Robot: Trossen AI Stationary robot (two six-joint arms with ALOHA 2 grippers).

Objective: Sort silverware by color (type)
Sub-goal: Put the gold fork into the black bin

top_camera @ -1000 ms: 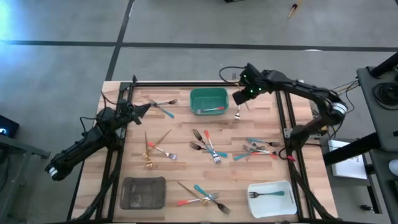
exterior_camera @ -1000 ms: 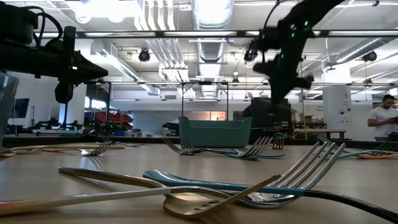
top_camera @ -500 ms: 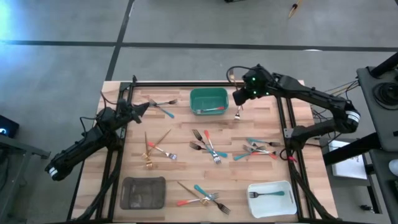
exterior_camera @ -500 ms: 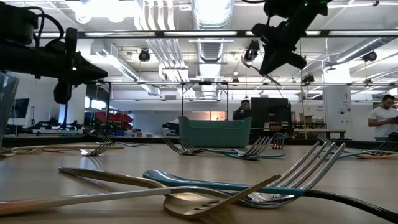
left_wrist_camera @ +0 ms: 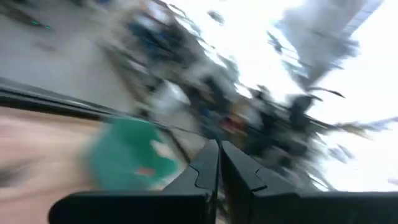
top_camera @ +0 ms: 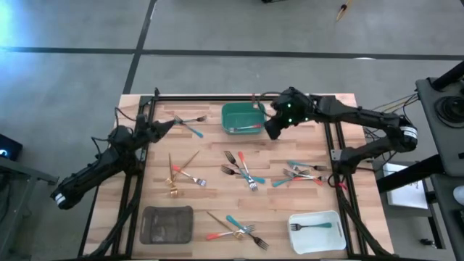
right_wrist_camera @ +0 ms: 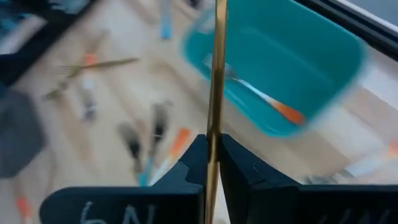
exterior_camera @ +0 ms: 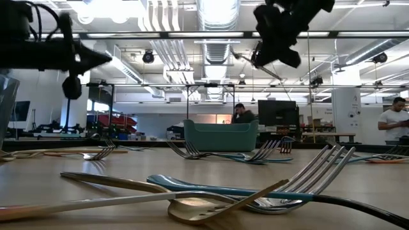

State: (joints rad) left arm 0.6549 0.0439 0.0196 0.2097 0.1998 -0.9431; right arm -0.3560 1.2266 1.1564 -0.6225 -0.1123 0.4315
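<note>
My right gripper (top_camera: 270,129) hangs above the table at the right end of the green tray (top_camera: 243,116), shut on a slim gold utensil (right_wrist_camera: 216,68). A red-orange-handled fork (right_wrist_camera: 273,106) lies in that tray. Other silverware lies loose on the wood: a middle cluster (top_camera: 243,170), a right cluster (top_camera: 301,174), gold pieces (top_camera: 181,170), a teal-handled fork (top_camera: 190,125) and a near group (top_camera: 235,228). My left gripper (top_camera: 170,125) is shut and hovers over the table's far left with nothing in it. My right gripper pinches the gold utensil's shaft (right_wrist_camera: 215,127) between its two fingers. The fingers slant down from the table's right side. The utensil is lifted clear of the table, above the green tray's right end; which end it is held by cannot be told.
A white tray (top_camera: 317,230) with one teal-handled fork stands at the near right and a grey tray (top_camera: 167,223) at the near left. Black frame rails (top_camera: 330,145) run along the table's sides. A person (exterior_camera: 391,128) stands in the room beyond the table.
My right gripper has risen and swung toward the table's left, from right of the green tray to its right end, carrying the gold utensil up off the wood. My left gripper has tipped up a little where it hovers.
</note>
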